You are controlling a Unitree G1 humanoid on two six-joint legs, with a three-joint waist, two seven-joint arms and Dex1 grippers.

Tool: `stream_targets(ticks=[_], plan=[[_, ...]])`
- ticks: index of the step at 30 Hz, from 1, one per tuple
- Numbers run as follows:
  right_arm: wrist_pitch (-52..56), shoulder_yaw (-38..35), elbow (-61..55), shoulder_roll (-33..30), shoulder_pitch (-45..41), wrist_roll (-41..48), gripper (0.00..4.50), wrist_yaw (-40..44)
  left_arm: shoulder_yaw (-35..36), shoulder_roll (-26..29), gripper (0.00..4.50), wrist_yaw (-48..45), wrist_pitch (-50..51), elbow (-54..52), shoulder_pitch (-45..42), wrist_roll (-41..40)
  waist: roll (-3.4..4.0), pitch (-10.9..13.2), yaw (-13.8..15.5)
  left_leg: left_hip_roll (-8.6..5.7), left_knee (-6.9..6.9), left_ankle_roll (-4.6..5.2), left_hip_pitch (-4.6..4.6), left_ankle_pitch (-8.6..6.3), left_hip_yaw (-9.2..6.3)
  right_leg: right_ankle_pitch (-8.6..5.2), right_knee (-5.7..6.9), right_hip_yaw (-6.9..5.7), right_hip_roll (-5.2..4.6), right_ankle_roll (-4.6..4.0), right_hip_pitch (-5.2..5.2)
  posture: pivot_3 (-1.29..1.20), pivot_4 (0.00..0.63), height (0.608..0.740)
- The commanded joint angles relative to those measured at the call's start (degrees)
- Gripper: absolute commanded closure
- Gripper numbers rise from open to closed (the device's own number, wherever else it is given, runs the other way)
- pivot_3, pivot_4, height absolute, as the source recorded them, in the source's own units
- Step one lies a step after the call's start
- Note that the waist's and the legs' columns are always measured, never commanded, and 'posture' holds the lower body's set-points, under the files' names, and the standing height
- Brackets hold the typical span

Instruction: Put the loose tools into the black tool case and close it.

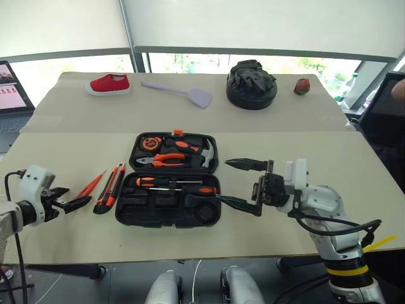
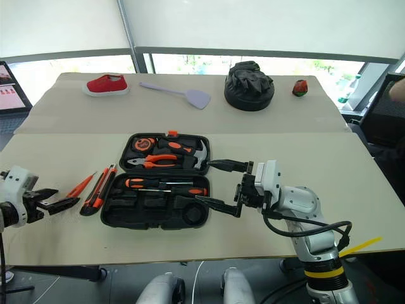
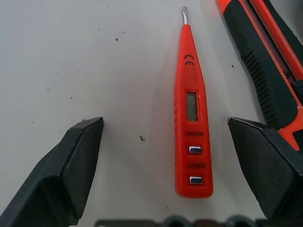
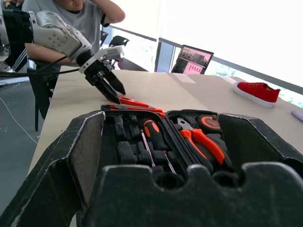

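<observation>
Both grippers' jaws gape wide, empty; left (image 3: 165, 156) straddles slim orange screwdriver (image 3: 191, 113).

Daylight pours in from the windows (image 1: 190, 62) behind the far table, washing them out to near white. My tabletop (image 1: 76, 164) is evenly bright, with only soft shadows under my grippers. Through my right wrist camera the black tool case (image 4: 156, 142) is sharp, but my own near fingers (image 4: 80, 156) blur.

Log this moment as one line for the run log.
case: open, two screwdrivers inside | left hand: open over slim orange screwdriver, not gripping | utility knife: on table | right hand: open, empty
</observation>
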Motion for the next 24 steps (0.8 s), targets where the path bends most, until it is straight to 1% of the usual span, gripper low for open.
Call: stream_targets(ticks=[1,2,3,4,5,7,8,9,10,12,13,15,18,21,24], plan=[[-0.2,0.4,-2.2,0.2,-0.4,0.5,0.02,-1.1,-3.9,-1.1,0.26,0.4,-4.6,4.7,-3.7,4.9,0.03,0.0,0.4,-0.01,0.01,-0.01,0.04,0.01,0.0,0.0,0.01,0.0,-0.02,0.0,0.05,0.0,0.15,0.74],[-0.2,0.5,-2.4,0.2,-0.3,0.5,0.0,-1.2,-4.0,-1.5,0.53,0.0,-5.0,5.6,-4.4,5.0,0.04,0.0,0.5,-0.03,0.01,-0.01,0.09,0.01,0.0,0.0,0.03,0.0,-0.03,0.0,0.1,0.0,0.15,0.74],[-0.2,0.6,-2.6,0.1,-0.2,0.6,0.0,-1.4,-3.9,-1.8,0.69,-0.4,-5.1,6.3,-4.9,4.9,0.04,0.0,0.6,-0.03,0.02,-0.02,0.13,0.02,0.0,0.0,0.04,0.01,-0.04,0.0,0.13,0.0,0.15,0.74],[-0.2,0.7,-2.7,0.0,-0.1,0.6,0.0,-1.5,-4.1,-2.2,1.0,-1.2,-5.4,6.8,-5.2,4.8,0.05,0.0,0.8,-0.02,0.03,-0.02,0.16,0.02,0.0,0.0,0.06,0.01,-0.03,0.0,0.15,0.0,0.15,0.74],[-0.2,0.9,-2.8,-0.1,0.1,0.6,0.0,-1.6,-4.1,-2.5,1.45,-1.9,-5.3,7.1,-5.4,4.7,0.05,0.0,0.8,-0.02,0.03,-0.02,0.17,0.02,0.0,0.0,0.08,0.01,-0.03,0.0,0.15,0.0,0.15,0.74],[-0.2,1.2,-2.9,-0.3,0.3,0.5,0.0,-1.6,-3.9,-2.9,2.18,-3.0,-5.4,8.0,-5.7,4.3,0.05,0.0,0.9,-0.03,0.03,-0.02,0.17,0.02,0.0,0.0,0.09,0.01,-0.04,0.0,0.14,0.0,0.15,0.74],[-0.2,1.4,-3.0,-0.4,0.3,0.4,0.0,-1.6,-3.5,-3.0,2.36,-3.3,-5.7,8.6,-5.8,4.2,0.05,0.0,0.9,-0.03,0.03,-0.02,0.17,0.02,0.0,0.0,0.08,0.02,-0.04,0.0,0.15,0.0,0.15,0.74],[-0.2,1.5,-3.0,-0.6,0.3,0.3,0.0,-1.6,-3.1,-3.1,2.86,-3.7,-5.9,8.9,-5.8,4.1,0.05,0.0,0.9,-0.04,0.03,-0.02,0.17,0.02,0.01,0.0,0.08,0.02,-0.05,0.01,0.15,0.0,0.15,0.74],[-0.2,1.5,-3.0,-0.7,0.3,0.3,0.0,-1.6,-2.7,-3.2,3.25,-4.2,-6.5,8.8,-5.6,3.9,0.05,0.0,0.9,-0.04,0.04,-0.02,0.16,0.02,0.02,0.0,0.08,0.02,-0.05,0.01,0.14,0.0,0.15,0.74],[-0.2,1.7,-3.0,-0.9,0.3,0.3,0.0,-1.6,-1.8,-3.4,3.87,-4.8,-8.7,9.3,-5.5,3.9,0.05,0.0,0.9,-0.04,0.04,-0.01,0.15,0.02,0.03,0.0,0.07,0.02,-0.06,0.01,0.14,0.0,0.15,0.74],[-0.3,1.8,-3.0,-1.0,0.3,0.2,0.0,-1.4,-1.1,-3.6,4.05,-5.1,-10.7,9.4,-5.6,3.9,0.05,0.0,0.9,-0.04,0.04,-0.02,0.15,0.02,0.03,0.0,0.07,0.02,-0.06,0.01,0.14,0.0,0.15,0.74],[-0.3,2.0,-3.0,-1.4,0.2,0.0,0.0,-1.1,0.7,-3.7,4.05,-6.4,-15.6,9.6,-6.2,3.4,0.04,0.0,0.9,-0.04,0.04,-0.02,0.14,0.02,0.03,0.0,0.07,0.02,-0.06,0.01,0.13,0.0,0.15,0.74],[-0.2,2.1,-3.1,-1.7,-0.1,0.2,0.0,-1.1,2.7,-3.2,4.05,-7.8,-18.2,10.5,-7.8,2.3,0.01,0.0,1.0,-0.02,0.07,-0.02,0.08,0.02,0.01,0.0,0.07,-0.01,-0.04,0.0,0.1,0.0,0.15,0.74],[-0.1,2.1,-3.2,-2.3,-0.3,0.3,0.0,-1.1,4.0,-2.9,4.05,-14.1,-24.5,6.2,-8.8,-0.2,0.0,0.0,1.0,-0.01,0.08,-0.02,0.02,0.02,0.0,0.0,0.06,-0.04,-0.03,0.0,0.07,0.0,0.15,0.74],[0.3,2.1,-3.6,-2.9,-0.4,0.5,0.0,-1.0,1.5,-2.1,4.05,-20.3,-28.2,-0.6,-9.4,-0.7,0.0,0.0,1.1,-0.03,0.09,-0.02,-0.02,0.02,0.0,0.01,0.03,-0.04,-0.07,0.0,0.07,0.0,0.15,0.74]])
